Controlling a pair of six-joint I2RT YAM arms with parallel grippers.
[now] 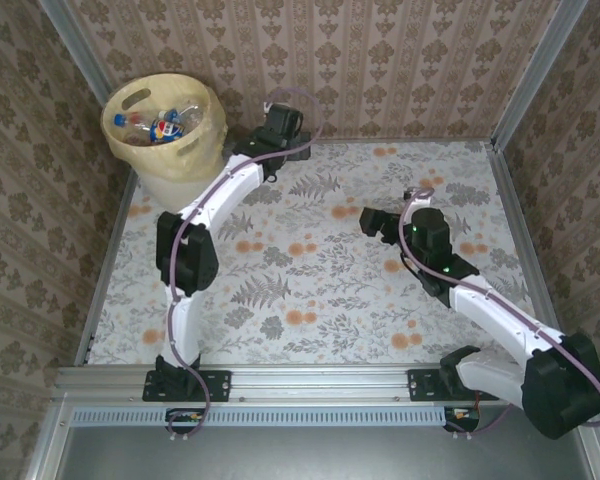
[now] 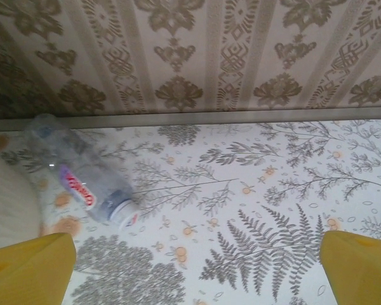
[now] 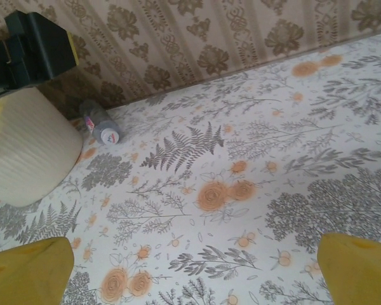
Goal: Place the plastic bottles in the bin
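The bin (image 1: pixel 167 135), a cream-yellow bucket, stands in the far left corner with several plastic bottles (image 1: pixel 164 125) inside. One clear bottle (image 2: pixel 82 173) with a red label and white cap lies on the table by the back wall, just right of the bin (image 2: pixel 6 203). My left gripper (image 2: pixel 197 273) hovers open near it, and the bottle lies ahead and to the left of its yellow fingertips (image 2: pixel 32 267). In the right wrist view the same bottle (image 3: pixel 100 124) lies beside the bin (image 3: pixel 28 149), far from my open right gripper (image 3: pixel 193 273). Nothing sits between either pair of jaws.
The floral tablecloth (image 1: pixel 310 290) covers the table, and patterned walls close it in at the back and sides. The left arm (image 1: pixel 215 195) stretches toward the far wall next to the bin. The right gripper (image 1: pixel 372 220) hangs over the middle of the table.
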